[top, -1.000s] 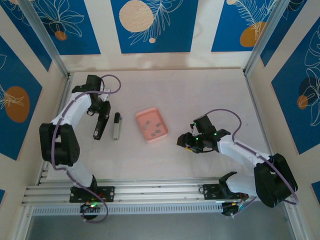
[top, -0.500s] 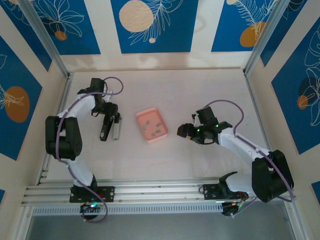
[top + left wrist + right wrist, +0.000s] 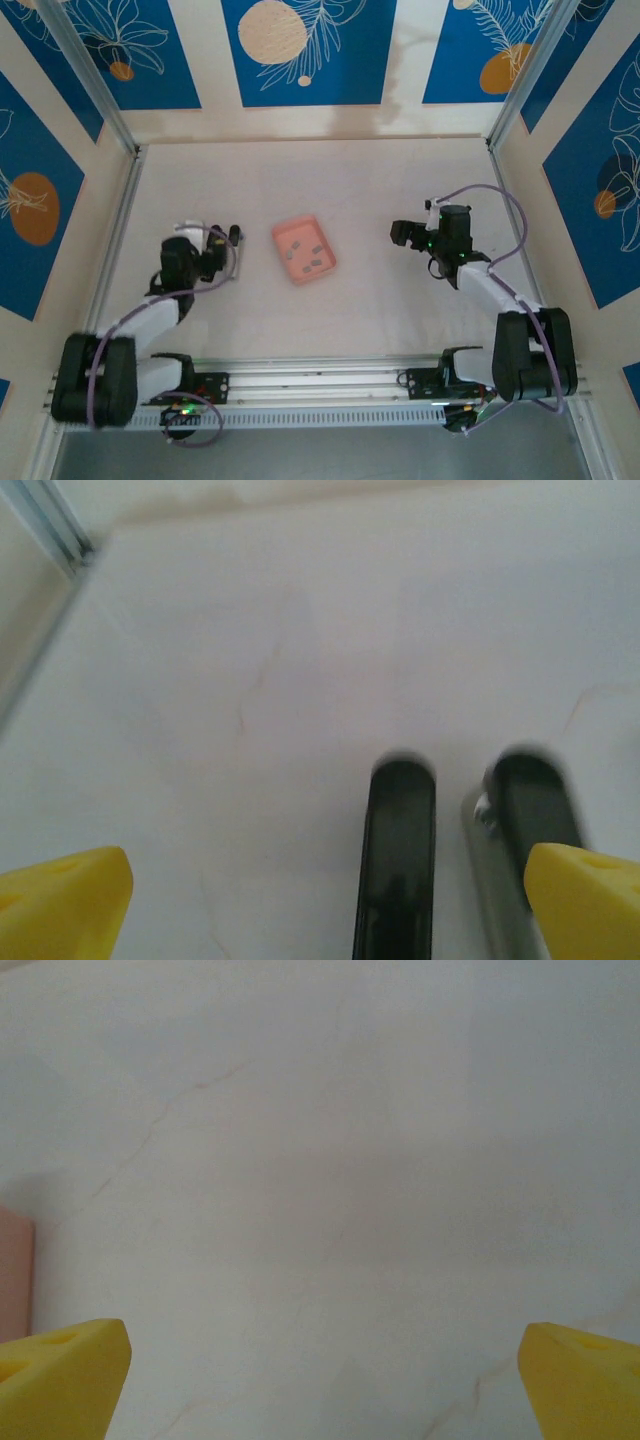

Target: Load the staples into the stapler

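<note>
Pale, matte and faintly veined like stone, the table point(image 3: 400, 180) sits inside cream walls hung with blue panels point(image 3: 300, 50) that bear white leaf outlines and round orange and cream discs.

At the table's left side the left gripper point(image 3: 322, 910) stands spread wide, its blunt yellow fingertips point(image 3: 60, 905) far apart at the edges of the wrist view and closed on nothing. The stapler point(image 3: 400, 880) lies flat on the table between them, nearer the right-hand fingertip. Two separate slim things show side by side, a black bar and, to its right, a grey bar with a black top. That grey bar passes behind the fingertip without touching it.

Right of the tray, the right gripper point(image 3: 322, 1380) is also fully spread and holds nothing. Bare table lies between its yellow fingertips point(image 3: 585, 1380), with a sliver of pink at the left edge of its wrist view.

Between the two arms rests a small salmon-pink tray point(image 3: 285, 235), square with a low raised rim and set at a slant. The staples point(image 3: 311, 264), a few tiny dark grey strips, lie scattered inside it, well apart from the stapler.
</note>
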{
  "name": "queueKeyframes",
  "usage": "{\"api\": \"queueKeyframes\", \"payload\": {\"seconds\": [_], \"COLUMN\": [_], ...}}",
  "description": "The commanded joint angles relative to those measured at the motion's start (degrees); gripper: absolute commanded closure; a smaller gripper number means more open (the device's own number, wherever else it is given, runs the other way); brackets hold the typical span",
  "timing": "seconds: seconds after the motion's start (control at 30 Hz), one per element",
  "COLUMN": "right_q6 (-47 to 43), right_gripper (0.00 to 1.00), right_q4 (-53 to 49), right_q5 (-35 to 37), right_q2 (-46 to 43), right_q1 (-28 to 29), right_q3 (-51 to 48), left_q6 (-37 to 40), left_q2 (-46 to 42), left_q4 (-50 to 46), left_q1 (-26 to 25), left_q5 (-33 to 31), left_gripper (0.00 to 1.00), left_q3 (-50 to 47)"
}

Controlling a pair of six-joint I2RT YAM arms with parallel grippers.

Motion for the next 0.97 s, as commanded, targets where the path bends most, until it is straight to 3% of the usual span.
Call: {"api": "queueKeyframes", "payload": {"seconds": [0.0,0.07,0.1,0.13,0.2,0.27,0.3,0.37,0.47,0.63,0.93], "right_q6": [-7.7,-6.9,-8.5,-10.5,-12.2,-9.3,-7.5,-7.2,-7.7,-7.5,-7.2], "right_gripper": [0.01,0.01,0.01,0.01,0.01,0.01,0.01,0.01,0.01,0.01,0.01], "right_q4": [17.7,23.2,20.2,23.2,32.2,40.5,49.0,36.9,36.7,37.3,37.5], "right_q5": [-1.0,-2.1,-2.6,-2.5,-1.5,-5.2,-6.4,-6.9,-3.8,-4.4,-5.2], "right_q2": [3.9,7.3,7.2,7.4,8.2,12.6,16.3,13.3,14.6,14.7,14.7], "right_q1": [-0.8,-1.5,-1.4,-0.9,-0.9,-4.3,-5.4,-6.5,-5.1,-5.5,-6.0], "right_q3": [-3.8,-5.5,-4.4,-5.1,-8.7,-11.4,-13.1,-10.0,-8.8,-8.8,-9.0], "left_q6": [2.1,3.0,1.4,-0.5,-1.5,-1.4,-1.3,-1.5,-0.9,0.7,0.8], "left_q2": [14.2,23.7,20.3,16.9,20.4,18.5,19.5,19.1,19.2,19.3,19.4], "left_q4": [37.5,48.2,43.7,31.3,31.0,24.9,28.2,27.8,26.7,24.7,25.1], "left_q1": [-0.2,-0.7,-0.5,-0.2,0.5,0.2,0.3,0.4,0.3,0.2,0.4], "left_q5": [4.1,2.9,1.4,-1.8,-5.2,-3.8,-4.2,-4.0,-3.1,1.6,1.9], "left_gripper": [0.00,0.00,0.00,0.00,0.00,0.00,0.00,0.00,0.00,0.00,0.00], "left_q3": [-4.7,-3.8,-3.5,-1.0,2.4,3.6,2.9,2.7,3.4,4.5,4.4]}}
